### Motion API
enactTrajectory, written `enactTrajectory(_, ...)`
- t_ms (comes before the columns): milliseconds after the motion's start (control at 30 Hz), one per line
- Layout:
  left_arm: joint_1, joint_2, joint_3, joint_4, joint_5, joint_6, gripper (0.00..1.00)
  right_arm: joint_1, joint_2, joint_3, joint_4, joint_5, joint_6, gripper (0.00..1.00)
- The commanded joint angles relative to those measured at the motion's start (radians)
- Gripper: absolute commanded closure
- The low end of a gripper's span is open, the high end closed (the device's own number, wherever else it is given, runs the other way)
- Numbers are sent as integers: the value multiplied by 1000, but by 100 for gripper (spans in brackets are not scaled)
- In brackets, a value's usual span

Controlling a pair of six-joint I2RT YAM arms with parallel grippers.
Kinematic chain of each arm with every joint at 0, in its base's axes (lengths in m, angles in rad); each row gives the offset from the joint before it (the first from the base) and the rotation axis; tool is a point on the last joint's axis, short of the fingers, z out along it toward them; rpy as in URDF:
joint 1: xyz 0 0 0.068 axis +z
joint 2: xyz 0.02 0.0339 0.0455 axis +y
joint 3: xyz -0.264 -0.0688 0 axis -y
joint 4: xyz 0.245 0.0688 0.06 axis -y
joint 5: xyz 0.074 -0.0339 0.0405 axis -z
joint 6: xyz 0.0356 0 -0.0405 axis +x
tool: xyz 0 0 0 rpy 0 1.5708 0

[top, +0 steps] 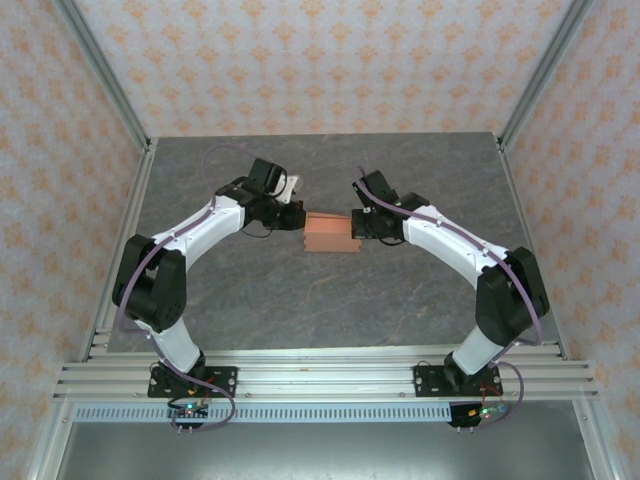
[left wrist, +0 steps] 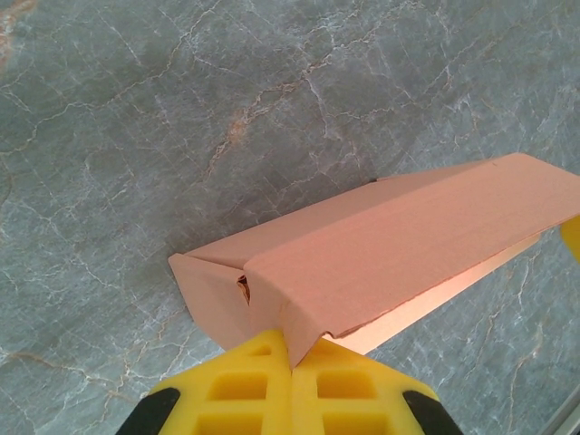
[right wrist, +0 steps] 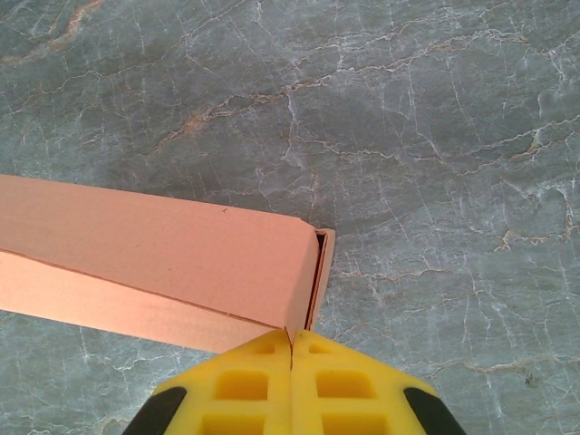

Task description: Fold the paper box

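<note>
The paper box (top: 331, 232) is a small salmon-orange rectangular box lying mid-table between my two grippers. In the left wrist view the paper box (left wrist: 390, 236) runs up to the right, its near end flap partly ajar. My left gripper (left wrist: 292, 352) is shut, its yellow fingers (left wrist: 245, 385) pinching the lid's near corner. In the right wrist view the paper box (right wrist: 154, 245) stretches to the left, with a narrow gap at its end flap. My right gripper (right wrist: 290, 337) is shut on a thin card edge at that end corner. From above, the left gripper (top: 301, 222) and right gripper (top: 357, 228) sit at the box's opposite ends.
The grey marbled table (top: 320, 300) is bounded by aluminium posts and patterned walls. A small white plate is mounted on the left wrist. The metal rail (top: 320, 378) with both arm bases runs along the near edge.
</note>
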Motion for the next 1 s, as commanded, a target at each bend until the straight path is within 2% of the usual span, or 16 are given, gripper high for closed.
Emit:
enactTrajectory(0,-12,7,20,44,72,-43,100,17,25,1,2,-15,3,99)
enactTrajectory(533,-11,10,11,68,76,-82,100,17,24,-4,7,-13,3,100)
enactTrajectory(733,-11,8,26,-35,-72,0,100,18,20,-4,6,-11,2,100)
enactTrajectory(967,-14,12,23,-74,-163,35,100,17,23,0,4,-6,3,99)
